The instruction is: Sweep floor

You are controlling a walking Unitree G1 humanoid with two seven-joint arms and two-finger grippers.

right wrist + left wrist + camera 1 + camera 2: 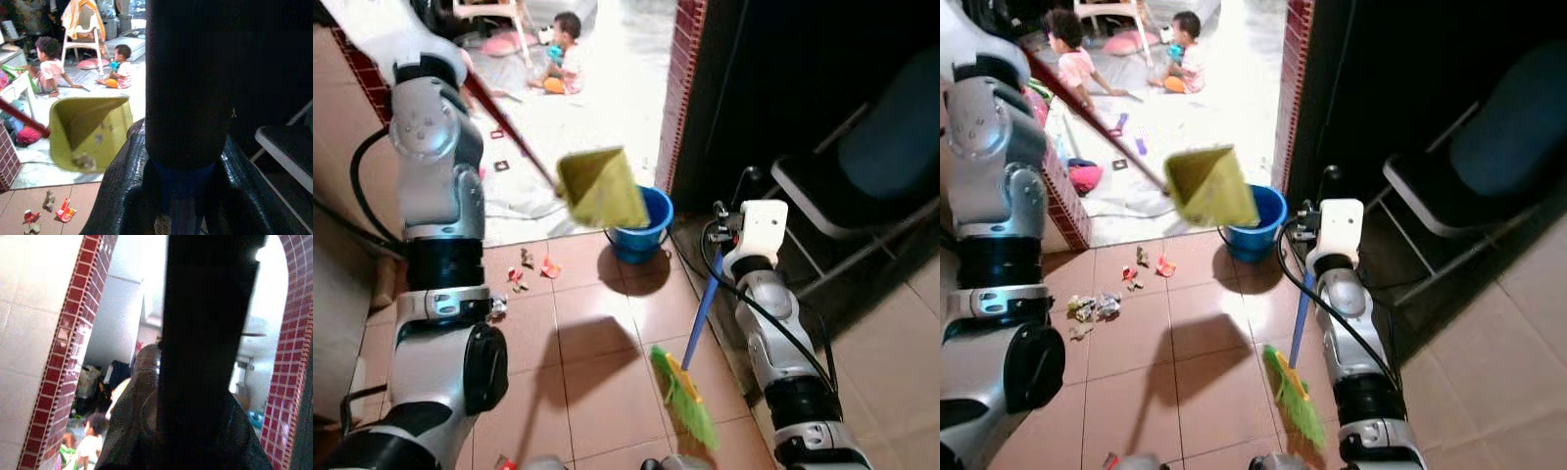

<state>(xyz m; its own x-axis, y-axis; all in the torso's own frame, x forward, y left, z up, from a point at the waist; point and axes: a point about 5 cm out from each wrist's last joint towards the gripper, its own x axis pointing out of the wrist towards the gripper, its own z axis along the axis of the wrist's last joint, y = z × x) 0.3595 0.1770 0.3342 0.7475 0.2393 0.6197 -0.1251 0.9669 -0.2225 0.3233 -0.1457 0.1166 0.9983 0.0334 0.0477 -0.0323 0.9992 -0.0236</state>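
My left arm is raised, and its gripper is shut on the dustpan's red handle. The yellow-green dustpan hangs tilted in the air above the blue bucket. My right gripper is shut on the broom's blue handle; in the right wrist view the handle sits between the black fingers. The green bristles rest on the tiled floor just in front of me. Scraps of litter lie on the tiles left of the bucket, with more litter nearer my left side.
A dark chair stands at the right against a dark wall. A red brick doorway opens onto a bright room where two small children sit on the floor among toys. A cable crosses the threshold.
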